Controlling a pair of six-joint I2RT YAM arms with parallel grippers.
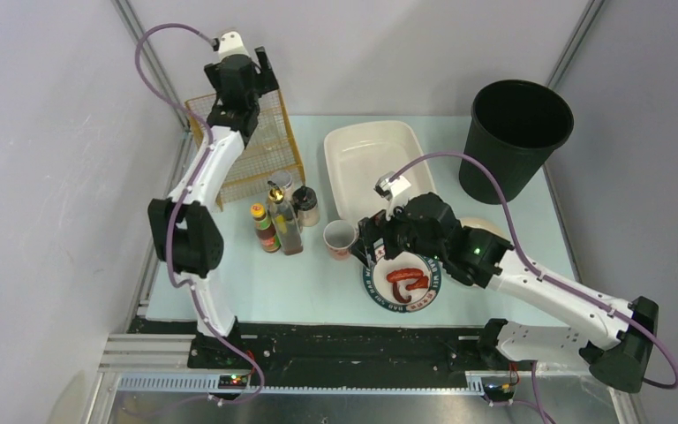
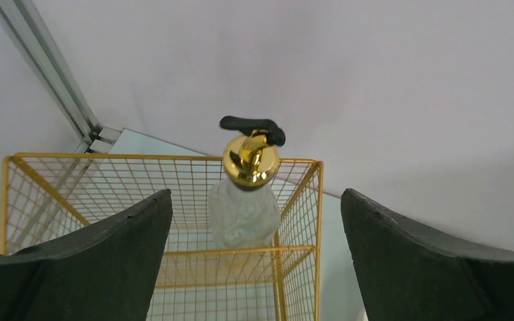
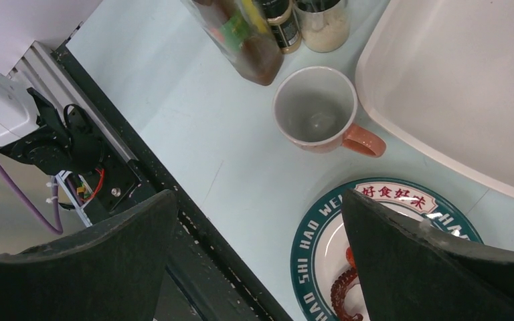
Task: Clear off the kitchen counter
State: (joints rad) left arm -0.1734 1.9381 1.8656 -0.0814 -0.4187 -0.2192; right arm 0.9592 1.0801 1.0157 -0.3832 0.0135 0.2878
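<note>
The left gripper (image 2: 255,195) hangs released over the bottle (image 2: 241,217) standing in the far-left basket (image 2: 107,158), likely its storage; right gripper (image 3: 258,197), spread empty, hovers above the plate (image 3: 320,224).

From above, the right arm (image 1: 538,287) hides the far right rim of the plate (image 1: 372,284) and some of the table (image 1: 274,283). The right wrist view cuts the sauce bottles (image 3: 241,33) off at the top, and their labels are blurred.

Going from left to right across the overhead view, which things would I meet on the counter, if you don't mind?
In order: yellow wire basket → orange mug → plate → black bin.
</note>
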